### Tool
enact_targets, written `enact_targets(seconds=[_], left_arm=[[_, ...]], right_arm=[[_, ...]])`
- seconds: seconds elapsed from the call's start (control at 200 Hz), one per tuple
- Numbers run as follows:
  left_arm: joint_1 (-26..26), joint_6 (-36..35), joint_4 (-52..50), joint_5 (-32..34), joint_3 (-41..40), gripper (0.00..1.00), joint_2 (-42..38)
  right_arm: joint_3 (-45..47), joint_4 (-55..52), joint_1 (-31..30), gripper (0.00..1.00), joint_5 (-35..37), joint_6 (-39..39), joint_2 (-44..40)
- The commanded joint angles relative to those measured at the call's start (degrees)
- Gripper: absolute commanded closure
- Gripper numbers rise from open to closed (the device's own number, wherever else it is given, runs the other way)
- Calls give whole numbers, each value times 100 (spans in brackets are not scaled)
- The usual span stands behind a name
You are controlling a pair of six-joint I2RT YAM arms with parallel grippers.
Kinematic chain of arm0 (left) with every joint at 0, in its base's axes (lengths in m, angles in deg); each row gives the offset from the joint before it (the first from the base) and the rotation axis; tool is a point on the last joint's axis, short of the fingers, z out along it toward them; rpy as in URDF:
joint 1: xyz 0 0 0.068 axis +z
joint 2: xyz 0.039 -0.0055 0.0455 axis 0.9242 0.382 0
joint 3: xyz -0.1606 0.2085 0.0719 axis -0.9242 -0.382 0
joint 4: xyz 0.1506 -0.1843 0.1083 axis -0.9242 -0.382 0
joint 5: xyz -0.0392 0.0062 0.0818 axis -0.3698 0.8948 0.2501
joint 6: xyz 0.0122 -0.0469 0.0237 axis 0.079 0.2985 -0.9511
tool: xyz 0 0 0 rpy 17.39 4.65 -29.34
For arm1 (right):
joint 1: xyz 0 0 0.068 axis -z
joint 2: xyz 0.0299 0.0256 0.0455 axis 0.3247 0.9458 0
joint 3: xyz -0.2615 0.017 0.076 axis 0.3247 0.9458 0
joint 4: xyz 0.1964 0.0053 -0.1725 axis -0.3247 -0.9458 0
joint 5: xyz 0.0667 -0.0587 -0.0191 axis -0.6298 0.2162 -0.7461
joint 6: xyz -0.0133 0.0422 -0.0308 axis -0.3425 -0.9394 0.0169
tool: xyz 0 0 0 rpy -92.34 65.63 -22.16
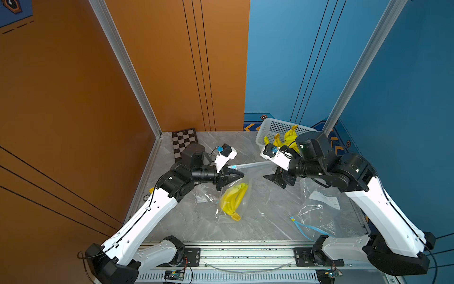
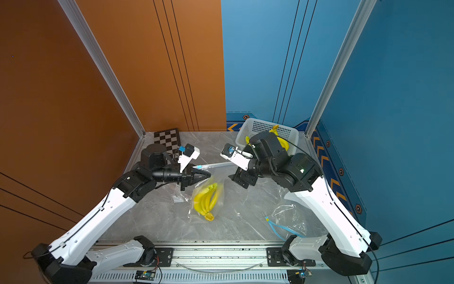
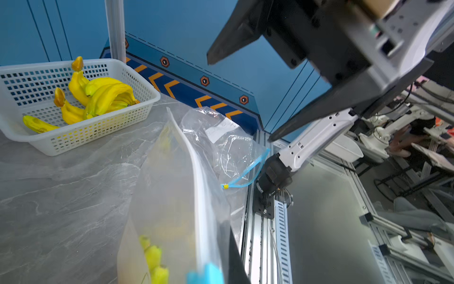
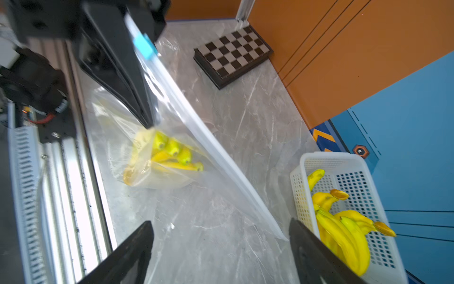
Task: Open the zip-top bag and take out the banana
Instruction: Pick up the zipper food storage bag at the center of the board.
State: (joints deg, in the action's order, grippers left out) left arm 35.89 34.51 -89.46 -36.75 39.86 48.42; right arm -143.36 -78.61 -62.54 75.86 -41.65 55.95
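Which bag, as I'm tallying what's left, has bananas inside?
The bag pinched by the left gripper: bananas show through it. The blue-edged bag and the crumpled bag on the table look empty.

Zip-top bag [image 3: 172, 196]: clear glossy plastic film, creased. Banana bunch [image 4: 172, 152]: smooth, waxy yellow sheen. Basket [image 3: 98, 132]: white perforated plastic, semi-matt. Tabletop [image 1: 265, 216]: smooth grey marble-look, slight sheen. Chessboard [image 4: 233, 51]: dark wood-look rim. Frame post [image 1: 127, 66]: brushed metal.
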Motion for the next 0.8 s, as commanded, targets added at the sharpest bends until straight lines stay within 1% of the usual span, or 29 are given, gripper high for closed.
enact_targets(seconds=[0.0, 0.07, 0.12, 0.195, 0.3, 0.486, 0.576, 0.626, 0.796], left_arm=[[-68, -1754, -1219, 129, 90, 100, 48], [-99, -2190, -1346, 236, 97, 100, 13], [-104, -2273, -1354, 344, 98, 100, -14], [-147, -2443, -1481, 412, 164, 100, 2], [-211, -2479, -1480, 370, 162, 100, 7], [-235, -2535, -1482, 463, 71, 100, -77], [-244, -2516, -1482, 464, 70, 100, -84], [-244, -2514, -1481, 485, 85, 100, -90], [-227, -2523, -1473, 551, 131, 100, -95]], right_arm=[[76, 250, -26, 19, -1413, -369, 34], [371, 626, -27, 28, -1597, -281, 76], [574, 1024, -27, 34, -1780, -316, 97], [965, 1755, -1, 42, -2176, -569, 99], [1579, 2815, 51, 42, -2789, -1054, 84], [2135, 4084, 207, 42, -3202, -1772, 238], [2128, 4220, 177, 45, -3330, -1868, 371], [2124, 4237, 150, 48, -3405, -1891, 426], [2136, 4232, 110, 51, -3640, -1999, 560]])
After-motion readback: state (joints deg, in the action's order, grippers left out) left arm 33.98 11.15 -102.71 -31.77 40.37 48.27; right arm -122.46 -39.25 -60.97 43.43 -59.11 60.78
